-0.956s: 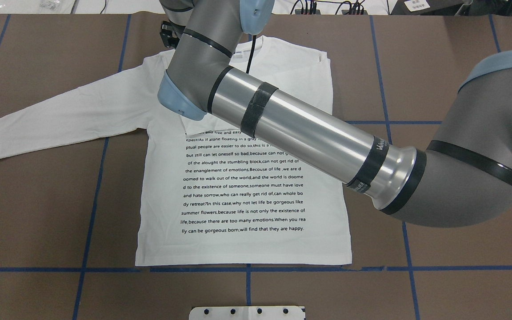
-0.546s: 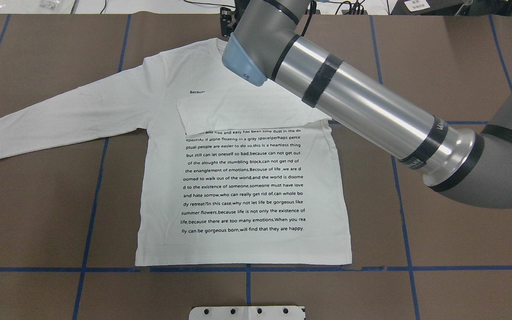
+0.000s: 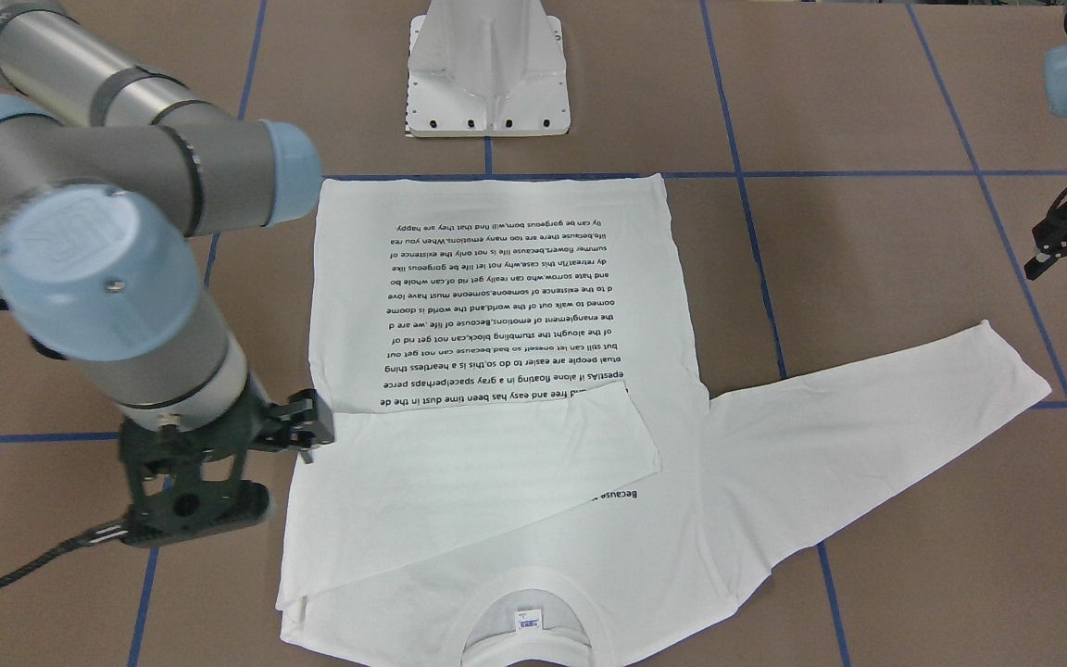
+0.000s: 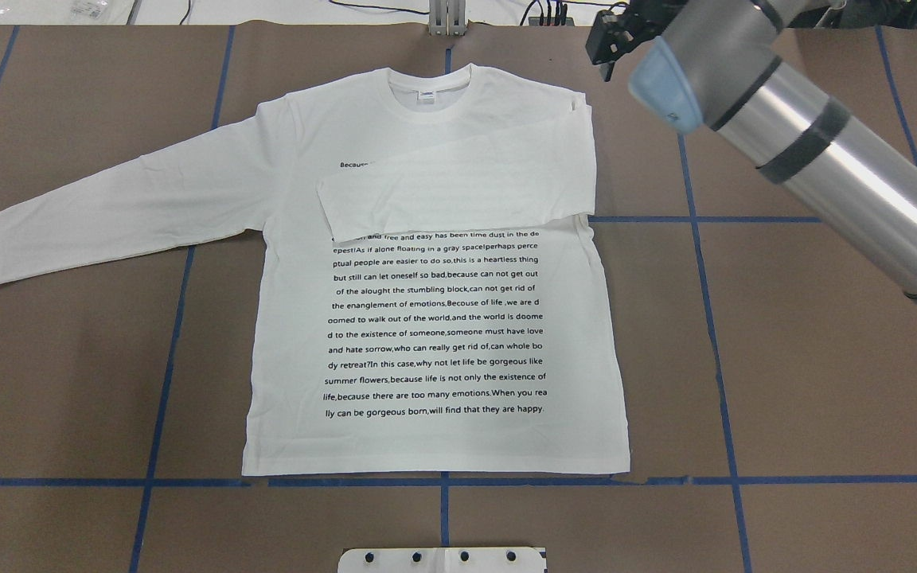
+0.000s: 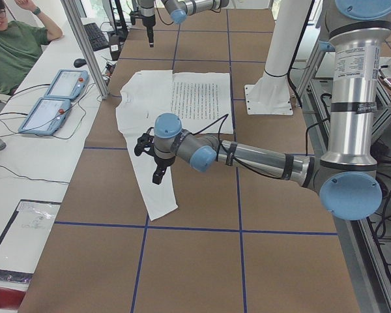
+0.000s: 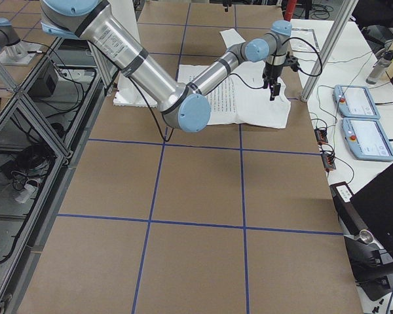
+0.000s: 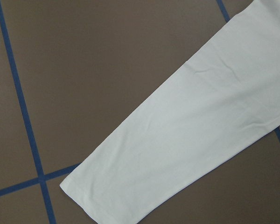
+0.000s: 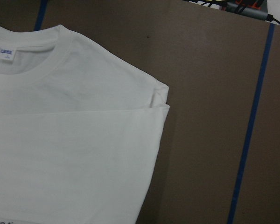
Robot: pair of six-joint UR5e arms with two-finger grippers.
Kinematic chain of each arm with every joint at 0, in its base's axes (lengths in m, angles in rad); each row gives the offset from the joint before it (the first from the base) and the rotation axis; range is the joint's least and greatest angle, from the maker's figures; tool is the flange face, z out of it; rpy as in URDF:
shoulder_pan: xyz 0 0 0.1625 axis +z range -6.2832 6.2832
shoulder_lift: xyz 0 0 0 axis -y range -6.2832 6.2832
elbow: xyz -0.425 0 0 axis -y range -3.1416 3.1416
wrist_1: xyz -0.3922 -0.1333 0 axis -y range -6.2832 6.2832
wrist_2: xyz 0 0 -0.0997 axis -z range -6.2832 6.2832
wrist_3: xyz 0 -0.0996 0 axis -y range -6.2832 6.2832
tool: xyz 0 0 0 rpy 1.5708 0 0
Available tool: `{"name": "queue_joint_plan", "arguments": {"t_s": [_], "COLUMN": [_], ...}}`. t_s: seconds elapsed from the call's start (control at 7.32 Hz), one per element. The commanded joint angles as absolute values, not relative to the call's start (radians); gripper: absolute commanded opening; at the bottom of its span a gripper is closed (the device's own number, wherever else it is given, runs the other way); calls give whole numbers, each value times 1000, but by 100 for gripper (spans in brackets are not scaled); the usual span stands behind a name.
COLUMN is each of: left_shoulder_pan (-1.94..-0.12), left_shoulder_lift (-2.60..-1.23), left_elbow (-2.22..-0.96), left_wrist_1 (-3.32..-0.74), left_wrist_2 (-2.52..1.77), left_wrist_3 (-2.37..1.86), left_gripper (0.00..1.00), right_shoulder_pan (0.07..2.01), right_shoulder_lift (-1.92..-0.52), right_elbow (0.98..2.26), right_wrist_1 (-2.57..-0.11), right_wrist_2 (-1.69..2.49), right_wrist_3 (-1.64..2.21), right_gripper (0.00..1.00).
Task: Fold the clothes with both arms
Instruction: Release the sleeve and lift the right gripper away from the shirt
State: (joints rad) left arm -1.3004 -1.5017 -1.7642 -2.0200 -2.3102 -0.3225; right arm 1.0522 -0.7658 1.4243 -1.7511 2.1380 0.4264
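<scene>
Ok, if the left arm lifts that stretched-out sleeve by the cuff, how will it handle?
Probably floppy: the sleeve lies flat with soft creases, so it should drape from the cuff. Likely light, thin fabric, since the other sleeve rests flat folded across the chest. It may drag the T-shirt if pulled sideways.

The near, large right arm [image 6: 128,55] stretched from the robot's edge of the table [image 6: 196,209] across the white T-shirt [image 6: 252,108], and its blue-capped elbow showed in front of the shirt's near edge. The right gripper [image 6: 272,96] pointed straight down above the shirt's end nearest the operators' edge. Its jaws were open. The shirt lay flat on the table's far half, printed text up. Past the operators' edge, two blue-framed tablets [image 6: 357,101] sat on a white bench [image 6: 390,104].
</scene>
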Motion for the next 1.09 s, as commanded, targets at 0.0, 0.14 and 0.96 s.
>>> {"name": "queue_joint_plan", "arguments": {"t_s": [0.0,0.14,0.96], "left_shoulder_pan": [-1270,-1223,-1040], "left_shoulder_lift": [-1390,-1382,-1471], "left_elbow": [-1726,-1679,-1427], "left_wrist_1": [-2271,-2367,-2589], "left_wrist_2": [-2263,-2257,-2069], "left_wrist_3": [-463,-536,-736], "left_gripper": [100,100,100], "right_shoulder_pan": [1161,1181,1226], "right_shoulder_lift": [-1052,-1153,-1338], "right_elbow": [1630,1705,1850], "right_wrist_1": [-1743,-1741,-1729], "right_wrist_2": [2227,2227,2240], "right_wrist_3": [191,161,133], "right_gripper": [100,100,100]}}
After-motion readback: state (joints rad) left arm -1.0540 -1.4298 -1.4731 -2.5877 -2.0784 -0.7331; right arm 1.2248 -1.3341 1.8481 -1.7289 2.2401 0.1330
